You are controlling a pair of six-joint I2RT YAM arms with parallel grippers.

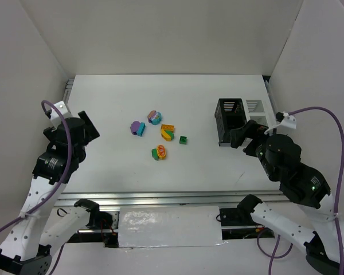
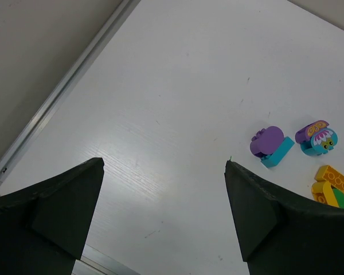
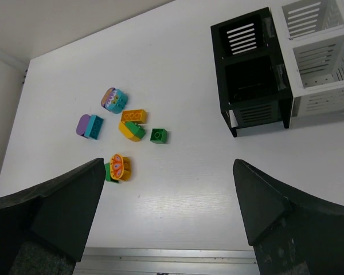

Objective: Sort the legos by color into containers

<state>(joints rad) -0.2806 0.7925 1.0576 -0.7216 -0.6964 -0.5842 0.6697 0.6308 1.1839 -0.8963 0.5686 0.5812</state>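
Several legos lie mid-table: a purple-and-teal pair [image 1: 137,128], a patterned purple-teal piece [image 1: 155,117], an orange-yellow-green cluster [image 1: 168,133], a small green brick [image 1: 183,139] and a yellow-orange piece on green [image 1: 159,152]. The black bin [image 1: 230,121] and white bins [image 1: 255,106] stand at the right. My left gripper [image 1: 85,127] is open and empty, left of the legos. My right gripper [image 1: 241,137] is open and empty, in front of the black bin. The right wrist view shows the legos [image 3: 132,123] and the bins [image 3: 257,112].
The left wrist view shows bare table between the open fingers [image 2: 74,200], with the purple-teal pair [image 2: 270,145] at right. A metal rail [image 1: 160,200] runs along the near table edge. White walls enclose the table on three sides.
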